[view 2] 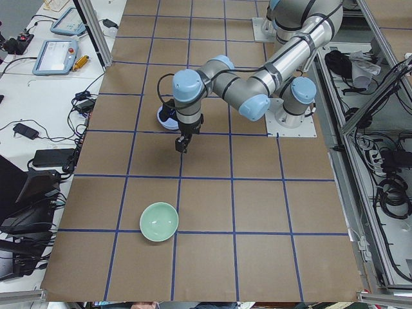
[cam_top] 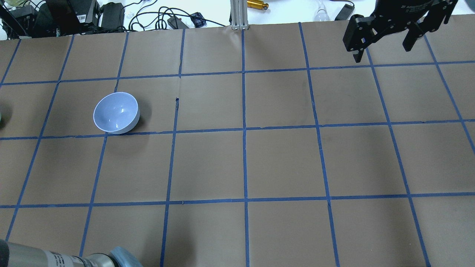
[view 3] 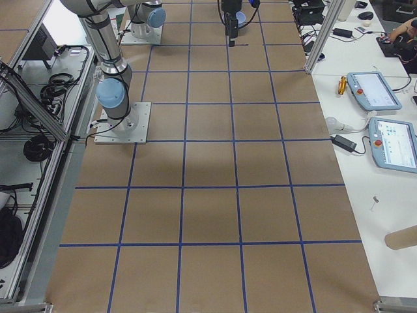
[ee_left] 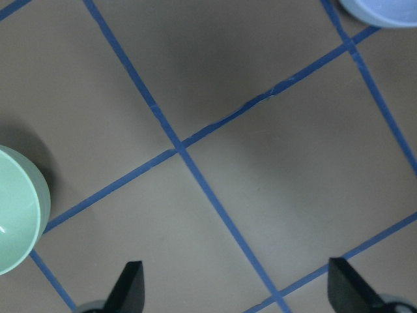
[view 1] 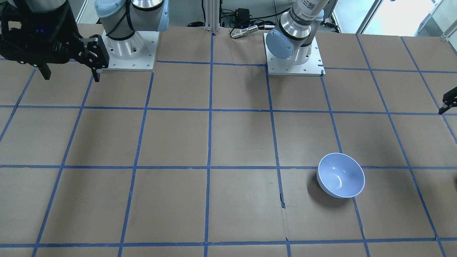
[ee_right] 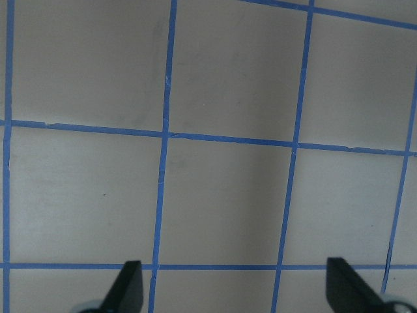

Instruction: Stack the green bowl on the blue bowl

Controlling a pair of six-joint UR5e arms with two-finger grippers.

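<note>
The green bowl [view 2: 159,221] stands upright on the brown table near its left end; it also shows at the left edge of the left wrist view [ee_left: 16,215]. The blue bowl [view 1: 341,175] stands upright and empty; it also shows in the overhead view [cam_top: 116,112]. My left gripper [ee_left: 238,290] is open and empty. It hangs above the table between the two bowls [view 2: 183,143], touching neither. My right gripper [cam_top: 382,50] is open and empty, high over the far right of the table, away from both bowls; its wrist view [ee_right: 236,290] shows only bare table.
Blue tape lines [cam_top: 244,129] divide the table into squares. The arm bases [view 1: 130,50] stand on white plates at the robot's edge. Cables and boxes [cam_top: 111,16] lie past the far edge. Teach pendants [view 3: 391,140] lie on a side table.
</note>
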